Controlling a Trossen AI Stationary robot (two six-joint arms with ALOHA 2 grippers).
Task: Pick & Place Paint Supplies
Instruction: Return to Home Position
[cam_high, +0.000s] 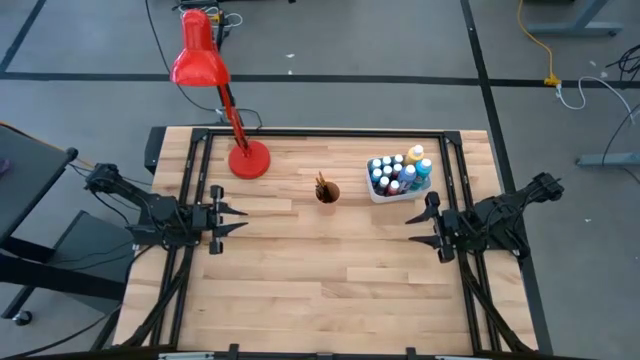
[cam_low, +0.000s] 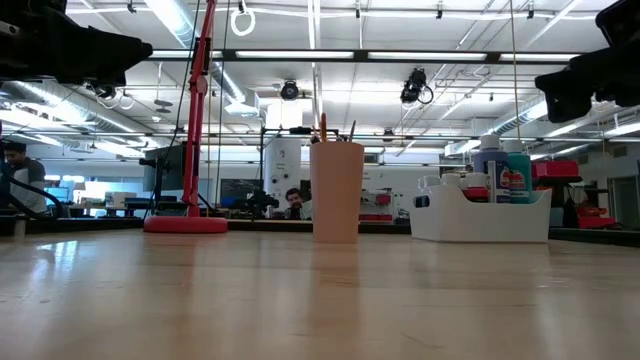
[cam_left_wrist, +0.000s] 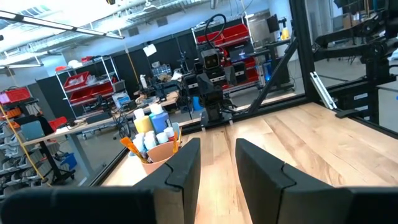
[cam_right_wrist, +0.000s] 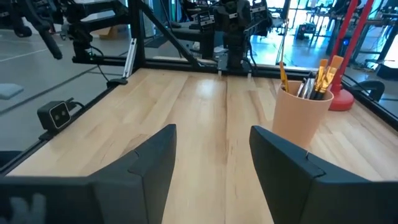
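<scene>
Several paint bottles with white caps stand upright in a white tub at the table's far right; their tops show over the tub's wall. Thin paintbrushes stand in an orange cup, orange-yellow ends up. My left gripper hovers open at the left edge, above the table, pointing at the middle. My right gripper hovers open at the right edge, facing it. Nothing is between either pair of fingers.
A red desk lamp stands on its round base at the far left of centre, its shade beyond the far edge. A black frame rims the table. A small black camera sits at the near edge. Bare wood lies between the grippers.
</scene>
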